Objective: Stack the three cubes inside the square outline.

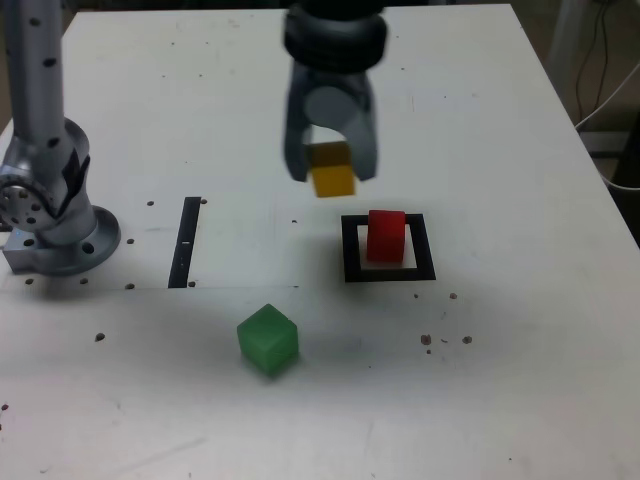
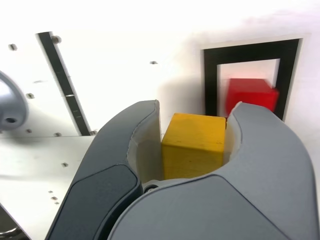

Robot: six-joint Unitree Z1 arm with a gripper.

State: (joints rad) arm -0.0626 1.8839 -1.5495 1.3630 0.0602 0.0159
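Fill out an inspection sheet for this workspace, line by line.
Surface: white table, dotted with small dark holes and specks.
Job's things: red cube inside the square outline; green cube loose on the table; yellow cube held in the air.
Clutter: narrow black strip.
Tool: tool shut on the yellow cube, up and toward the exterior view's left of the outline.
Cables: cables off the table at the exterior view's right.
Surroundings: arm base on the table.

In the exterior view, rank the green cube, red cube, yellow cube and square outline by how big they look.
1. square outline
2. green cube, nearest the camera, so maybe not truly bigger
3. red cube
4. yellow cube, partly hidden by the tool
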